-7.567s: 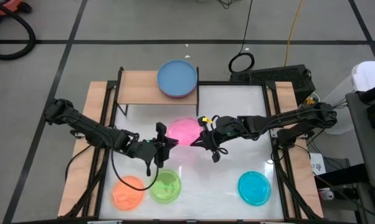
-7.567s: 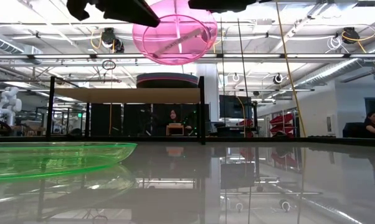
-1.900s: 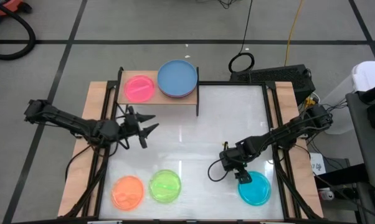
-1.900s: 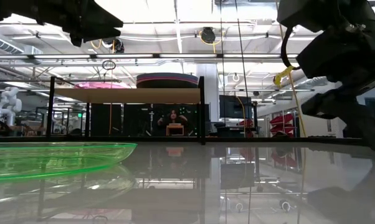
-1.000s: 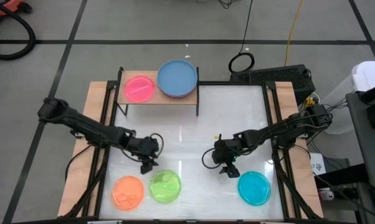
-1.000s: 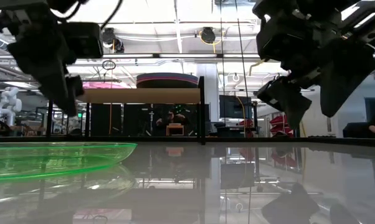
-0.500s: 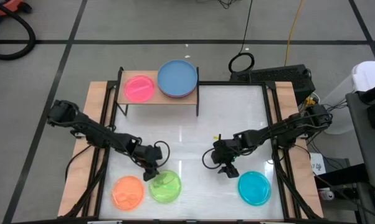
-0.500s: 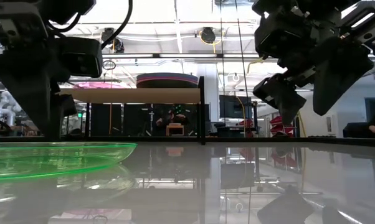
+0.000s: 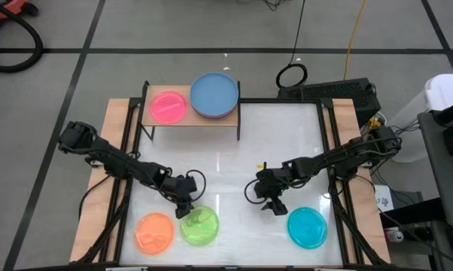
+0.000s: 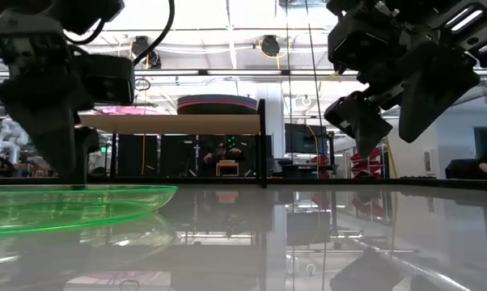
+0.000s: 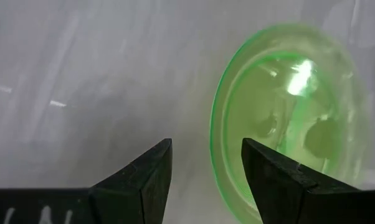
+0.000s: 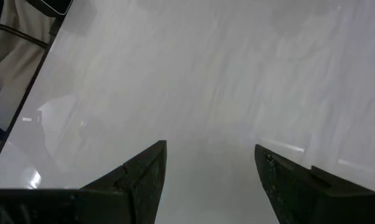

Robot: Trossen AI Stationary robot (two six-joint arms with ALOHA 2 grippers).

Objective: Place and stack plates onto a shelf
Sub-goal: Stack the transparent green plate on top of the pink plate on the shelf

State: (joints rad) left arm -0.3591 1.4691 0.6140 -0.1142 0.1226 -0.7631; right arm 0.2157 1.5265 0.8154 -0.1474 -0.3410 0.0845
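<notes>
The left gripper, jaws released, hangs at the green plate's far rim on the tabletop. Straddle the rim squarely before clenching. The right gripper waits, jaws spread.

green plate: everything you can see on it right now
The green plate is small, round, translucent plastic with a raised rim and a shallow flat well, glossy with light glints. It lies flat and right way up on the white tabletop near the front edge, close beside the orange plate; whether their rims touch is unclear. Nothing is stacked on it. The left gripper hangs open at its rim, one finger over the plate's edge, one outside. Contact cannot be confirmed.
</notes>
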